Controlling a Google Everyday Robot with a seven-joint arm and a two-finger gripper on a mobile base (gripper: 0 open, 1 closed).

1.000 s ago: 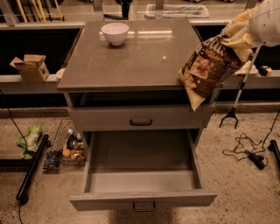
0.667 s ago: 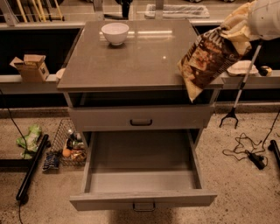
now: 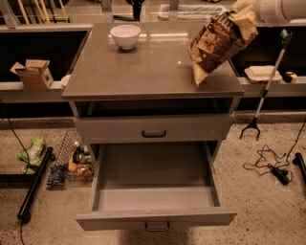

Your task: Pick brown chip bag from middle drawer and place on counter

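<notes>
It looks like a work lab: loose cables (image 3: 279, 173) on the floor (image 3: 267, 215) at 4 o'clock, a cardboard box (image 3: 33, 74) at 9 o'clock. The gripper (image 3: 245, 14) hangs at 1 o'clock.

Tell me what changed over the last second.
The gripper, still holding the chip bag by its top, carried it left from beside the counter to over its right edge, with the bag's lower corner near the surface. The bowl and the open drawer stayed put.

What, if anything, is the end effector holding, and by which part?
The end effector, at top right, holds the brown chip bag by its crumpled upper end, over the counter.
</notes>
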